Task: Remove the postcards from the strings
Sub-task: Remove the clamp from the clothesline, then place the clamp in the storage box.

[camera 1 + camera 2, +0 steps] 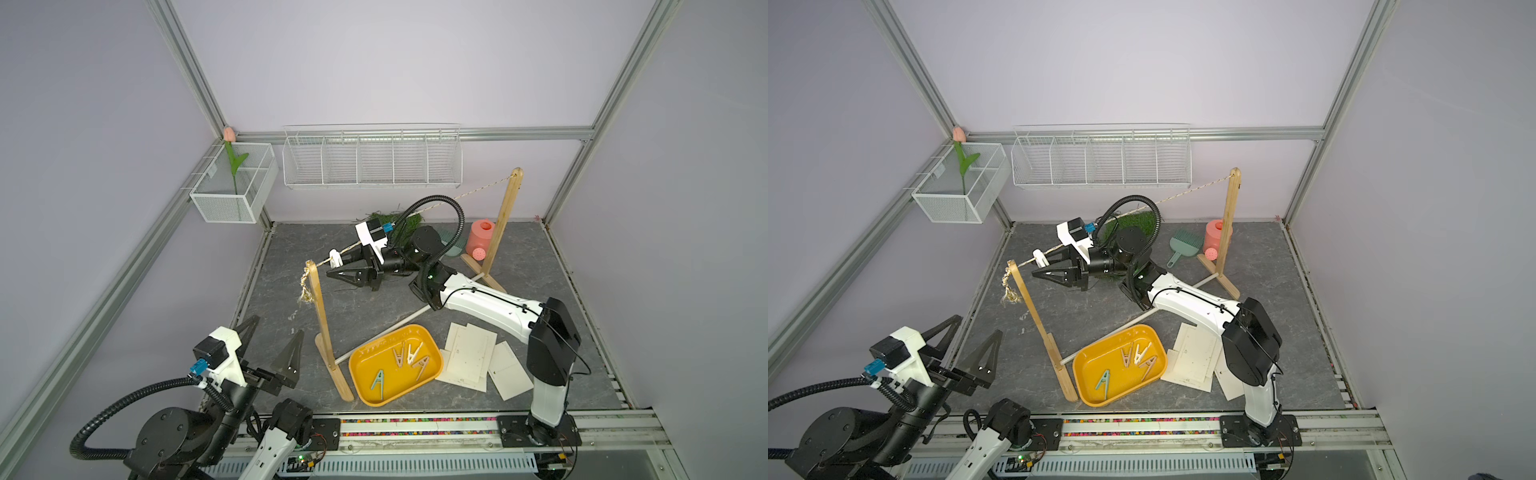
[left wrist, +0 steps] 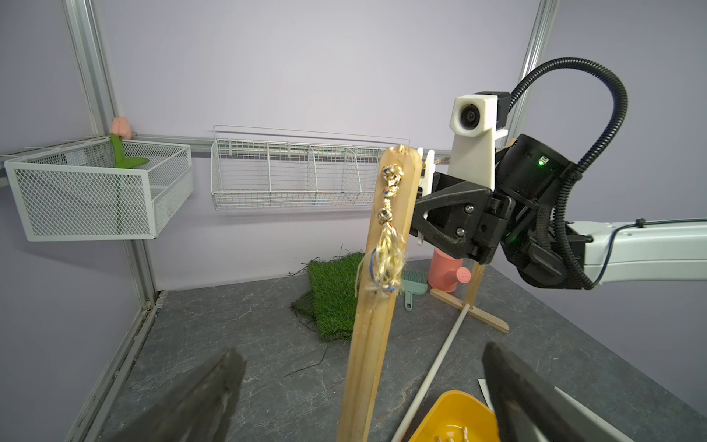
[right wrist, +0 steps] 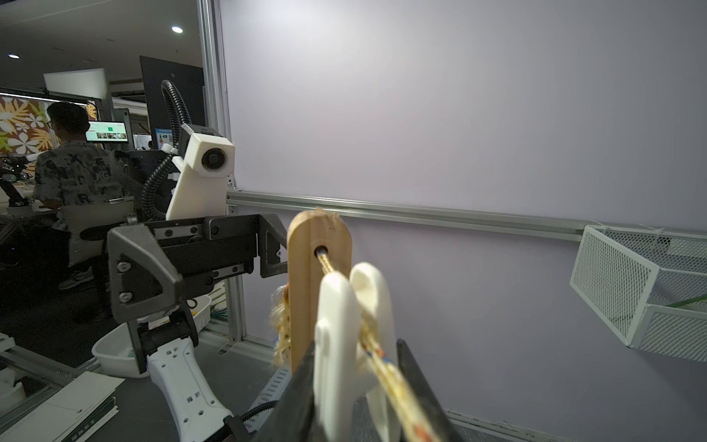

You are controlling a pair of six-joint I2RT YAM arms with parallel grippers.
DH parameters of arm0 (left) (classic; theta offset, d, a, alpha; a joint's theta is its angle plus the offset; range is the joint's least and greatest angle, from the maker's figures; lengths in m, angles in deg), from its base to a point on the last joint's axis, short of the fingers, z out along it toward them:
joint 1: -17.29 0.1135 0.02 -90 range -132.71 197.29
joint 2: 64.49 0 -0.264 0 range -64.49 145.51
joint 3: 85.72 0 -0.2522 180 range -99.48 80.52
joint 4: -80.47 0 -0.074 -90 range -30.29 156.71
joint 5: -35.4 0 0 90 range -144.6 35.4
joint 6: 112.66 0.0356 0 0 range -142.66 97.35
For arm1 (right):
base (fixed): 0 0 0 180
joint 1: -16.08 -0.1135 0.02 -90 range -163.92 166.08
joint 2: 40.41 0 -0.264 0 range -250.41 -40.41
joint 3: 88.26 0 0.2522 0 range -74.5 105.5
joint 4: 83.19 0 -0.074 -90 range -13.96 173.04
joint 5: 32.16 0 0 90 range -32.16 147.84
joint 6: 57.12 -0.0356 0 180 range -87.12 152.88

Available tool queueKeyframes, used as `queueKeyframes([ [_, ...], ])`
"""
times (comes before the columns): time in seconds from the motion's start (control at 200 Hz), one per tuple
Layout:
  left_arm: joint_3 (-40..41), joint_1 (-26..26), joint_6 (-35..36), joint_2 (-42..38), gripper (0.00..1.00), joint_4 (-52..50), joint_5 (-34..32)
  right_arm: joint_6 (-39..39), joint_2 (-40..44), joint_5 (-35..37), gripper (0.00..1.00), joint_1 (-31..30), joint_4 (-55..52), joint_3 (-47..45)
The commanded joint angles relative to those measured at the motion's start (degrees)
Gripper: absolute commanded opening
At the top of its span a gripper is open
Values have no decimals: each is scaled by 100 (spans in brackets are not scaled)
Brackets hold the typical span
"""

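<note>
The postcards (image 1: pixel 471 353) lie flat just beside the yellow tray (image 1: pixel 399 386), and the string (image 1: pixel 478 191) beyond the tray carries only a white clothespin (image 1: pixel 335 258). The right gripper (image 1: pixel 333 266) brackets that pin; whether it pinches yet, nobody can tell. The left gripper (image 1: pixel 276 326) hovers near the tray, jaws wide apart. Next, probably: squeeze the pin and lift it clear.

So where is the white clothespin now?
In both top views the clothespin sits on the rope, on the left, just beside the left post and between the fingers of the right gripper.
</note>
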Motion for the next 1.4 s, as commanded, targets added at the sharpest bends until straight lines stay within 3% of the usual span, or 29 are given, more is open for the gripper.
queueKeyframes([
  [0.0, -17, -12, 25, -80, 99, -38, -23, 48, 77, -43, 30, 20, 40, -82],
  [0.255, -51, -11, 39, -108, 99, -23, -20, 331, 363, 88, 29, 98, -348, -549],
  [0.63, -72, -16, 35, -108, 99, 37, 54, 1858, 1251, 537, 27, 66, -2137, -1455],
  [1.03, -32, -14, 172, -100, 99, 245, 75, 3512, 2253, 2226, 27, -280, -4407, -2790],
  [1.395, 233, -11, 374, -178, 99, 576, -177, 3635, 2345, 3837, 28, -835, -4777, -4079],
])
